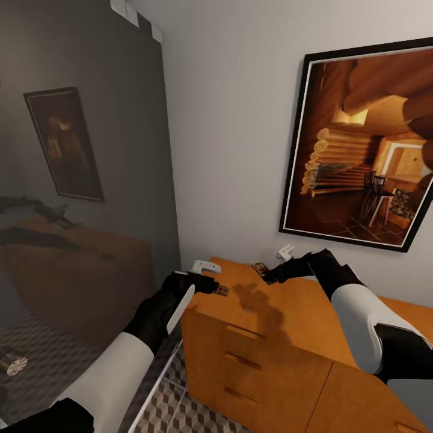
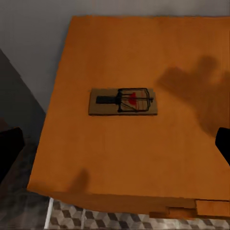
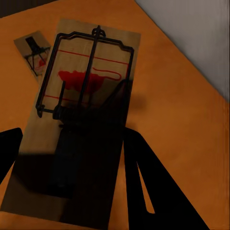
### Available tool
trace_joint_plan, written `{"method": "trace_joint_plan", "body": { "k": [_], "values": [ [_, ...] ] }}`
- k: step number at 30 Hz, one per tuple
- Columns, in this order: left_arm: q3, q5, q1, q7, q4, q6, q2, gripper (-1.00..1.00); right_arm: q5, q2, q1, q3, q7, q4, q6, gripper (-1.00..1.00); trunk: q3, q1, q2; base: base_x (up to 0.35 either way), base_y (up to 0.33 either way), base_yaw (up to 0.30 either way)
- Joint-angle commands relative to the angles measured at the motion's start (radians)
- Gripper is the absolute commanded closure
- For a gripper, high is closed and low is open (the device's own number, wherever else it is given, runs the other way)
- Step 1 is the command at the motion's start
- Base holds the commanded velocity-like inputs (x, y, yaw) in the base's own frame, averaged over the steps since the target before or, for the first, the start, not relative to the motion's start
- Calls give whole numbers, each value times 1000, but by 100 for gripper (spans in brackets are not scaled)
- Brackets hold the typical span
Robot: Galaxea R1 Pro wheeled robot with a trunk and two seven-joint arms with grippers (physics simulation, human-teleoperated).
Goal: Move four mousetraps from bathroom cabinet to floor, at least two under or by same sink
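Observation:
The orange-brown cabinet [image 1: 282,325] stands against the wall, with its flat top showing in both wrist views. One mousetrap [image 1: 221,291] lies flat near the top's left corner. My left gripper [image 1: 207,279] hovers open over this mousetrap [image 2: 122,101], its dark fingers [image 2: 10,148] spread wide at the frame's edges. A second mousetrap [image 1: 260,269] is near the top's back edge at my right gripper [image 1: 270,275]. In the right wrist view this mousetrap [image 3: 81,96] looms close between the fingers [image 3: 153,191], which touch both its long sides. The other mousetrap [image 3: 34,51] lies small beyond it.
A dark glass shower partition [image 1: 84,180] rises just left of the cabinet. A framed picture [image 1: 361,144] hangs on the white wall above it. The cube-patterned bathroom floor [image 1: 174,412] shows below the cabinet's left corner. A small round object [image 1: 12,362] lies behind the glass.

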Motion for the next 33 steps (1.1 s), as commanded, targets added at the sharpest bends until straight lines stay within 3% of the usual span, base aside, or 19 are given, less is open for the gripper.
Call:
{"method": "trace_joint_plan", "body": {
  "k": [1, 4, 8, 10, 11, 13, 15, 16, 18, 19, 21, 22, 24, 27, 33],
  "values": [
    [-23, -41, 0, -2, 0, -2, 0, -100, -3, 3, 1, 0, -23, 5, 3, 100, 0, 0, 0, 0, 0, 0],
    [-55, -101, 0, -12, 0, -4, 0, -100, -4, 8, 2, -1, -91, 24, -1, 100, 0, 0, 0, 0, 0, 0],
    [-66, -127, 0, -77, 4, -5, 0, -100, -4, 7, 2, -30, -135, 45, -5, 100, 0, 0, 0, 0, 0, 0],
    [-72, -136, 0, -197, 7, -5, 0, -100, -2, 8, 5, -81, -145, 65, -4, 100, 0, 0, 0, 0, 0, 0],
    [-83, -151, -1, -313, 5, -7, 16, -100, 0, 8, 6, -118, -145, 66, 1, 100, 0, 0, 0, 0, 0, 0],
    [-88, -184, -3, -382, 3, -8, 30, -100, 0, 8, 6, -141, -145, 63, 3, 100, 0, 0, 0, 0, 0, 0],
    [-95, -268, -4, -436, 3, -9, 34, -100, 0, 9, 6, -164, -145, 48, 4, 100, 0, 0, 0, 0, 0, 0],
    [-99, -293, -4, -446, 3, -9, 34, -100, 0, 9, 6, -169, -145, 42, 4, 100, 0, 0, 0, 0, 0, 0],
    [-123, -386, -5, -496, 4, -9, 38, -100, 0, 8, 7, -186, -145, 23, 5, 100, 0, 0, 0, 0, 0, 0],
    [-130, -404, -5, -515, 4, -10, 40, -100, 0, 8, 7, -191, -145, 20, 5, 100, 0, 0, 0, 0, 0, 0],
    [-144, -449, -5, -624, 4, -22, 59, -100, 0, 7, 7, -224, -148, 14, 4, 100, 0, 0, 0, 0, 0, 0],
    [-146, -456, -5, -655, 4, -31, 68, -100, 0, 7, 7, -236, -149, 13, 4, 100, 0, 0, 0, 0, 0, 0],
    [-151, -471, -5, -774, 2, -87, 111, -100, 1, 8, 7, -290, -152, 12, 3, 100, 0, 0, 0, 0, 0, 0],
    [-136, -480, -5, -893, 1, -155, 147, -100, 1, 8, 7, -351, -154, 11, 3, 100, 0, 0, 0, 0, 0, 0],
    [-112, -483, -5, -1021, 1, -194, 174, -100, 2, 15, 7, -390, -163, 16, -5, 100, 0, 0, 0, 0, 0, 0]
  ]
}}
